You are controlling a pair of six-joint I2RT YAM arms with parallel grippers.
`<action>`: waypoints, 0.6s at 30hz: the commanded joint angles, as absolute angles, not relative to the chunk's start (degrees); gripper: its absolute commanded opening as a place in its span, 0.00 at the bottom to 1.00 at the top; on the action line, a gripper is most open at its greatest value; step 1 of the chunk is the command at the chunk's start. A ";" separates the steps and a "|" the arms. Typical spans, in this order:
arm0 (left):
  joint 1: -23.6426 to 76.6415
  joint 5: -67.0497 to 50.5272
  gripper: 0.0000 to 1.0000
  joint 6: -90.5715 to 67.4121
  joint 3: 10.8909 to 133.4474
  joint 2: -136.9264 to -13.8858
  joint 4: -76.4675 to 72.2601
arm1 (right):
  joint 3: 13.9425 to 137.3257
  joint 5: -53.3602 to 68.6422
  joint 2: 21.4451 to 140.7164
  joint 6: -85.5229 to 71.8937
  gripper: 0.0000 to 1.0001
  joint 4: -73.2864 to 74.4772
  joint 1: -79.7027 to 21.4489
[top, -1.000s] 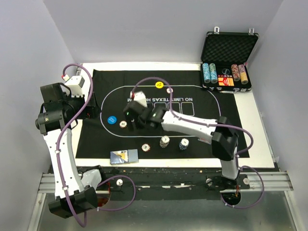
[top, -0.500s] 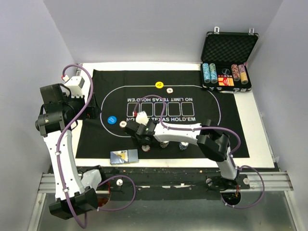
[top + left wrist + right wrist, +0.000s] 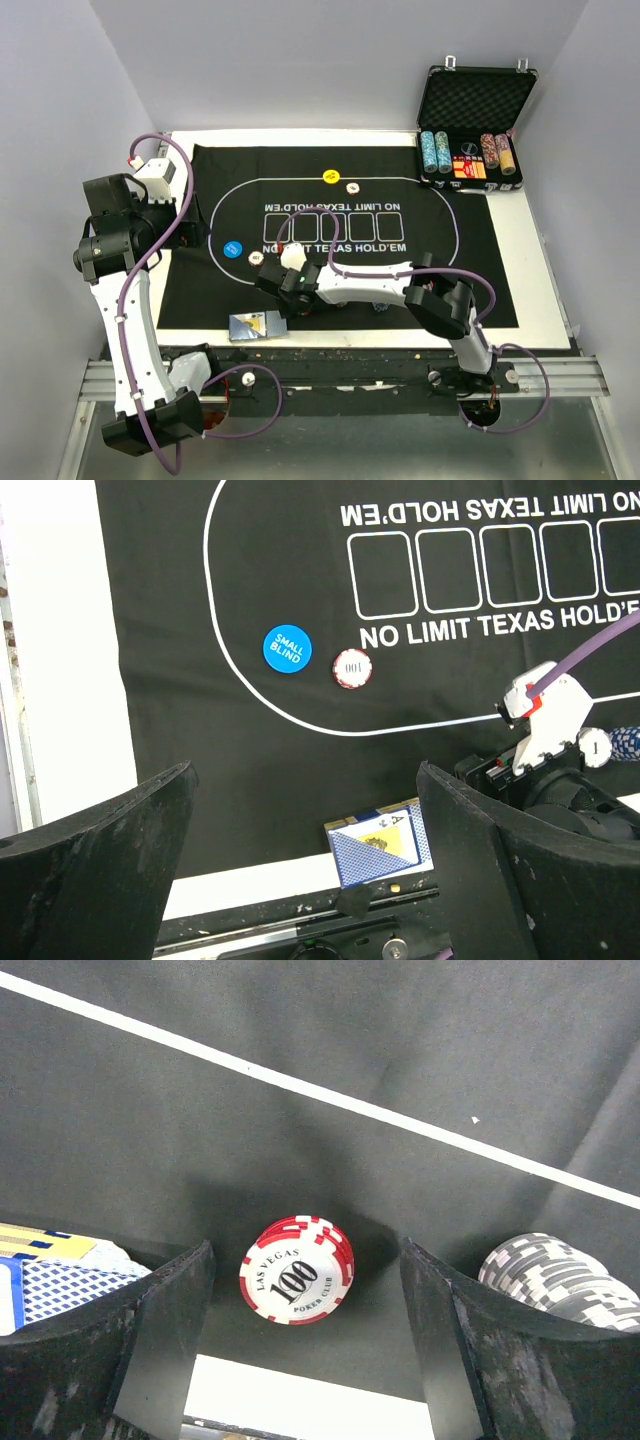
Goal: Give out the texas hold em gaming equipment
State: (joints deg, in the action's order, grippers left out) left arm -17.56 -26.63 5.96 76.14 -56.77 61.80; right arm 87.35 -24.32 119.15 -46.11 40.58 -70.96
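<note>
Near the table's near edge, the right gripper (image 3: 305, 1265), spread wide and empty, should drop straight so both fingers bracket the red chips (image 3: 296, 1282) squarely, clear of the cards (image 3: 45, 1285).

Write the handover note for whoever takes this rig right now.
Left gripper: open, empty, raised over the left side of the mat.
Right gripper: open, straddling the red 100 chip stack, not gripping.
On the mat: small blind button with a lone red 100 chip beside it, yellow button, white chip stack; card deck at the near edge.
Done: buttons and some chips set out.
Left: deck undealt; chip rows sit in the case.
</note>
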 commanded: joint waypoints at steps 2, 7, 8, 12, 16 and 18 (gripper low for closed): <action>-18.02 -26.63 0.99 5.36 76.29 -56.07 61.26 | 85.61 -22.94 120.85 -47.81 0.80 40.87 -71.81; -17.93 -26.28 0.99 5.71 76.73 -55.81 61.52 | 86.75 -21.97 122.08 -47.81 0.69 41.04 -71.89; -18.02 -26.11 0.99 5.80 76.73 -55.81 61.52 | 86.75 -21.71 122.08 -47.73 0.67 41.04 -71.81; -18.11 -25.84 0.99 5.98 76.73 -55.72 61.35 | 86.84 -21.80 121.91 -47.72 0.62 41.48 -71.90; -18.02 -25.93 0.99 6.07 76.90 -55.90 61.35 | 86.66 -21.97 121.82 -47.90 0.58 42.63 -71.89; -18.11 -26.01 0.99 6.06 77.34 -56.07 61.61 | 86.14 -22.06 121.38 -48.16 0.57 42.98 -71.89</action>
State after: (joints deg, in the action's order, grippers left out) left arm -17.58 -26.59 6.00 76.14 -56.62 61.82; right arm 87.20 -22.72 119.39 -47.18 39.13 -71.20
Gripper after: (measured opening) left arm 0.990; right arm 0.580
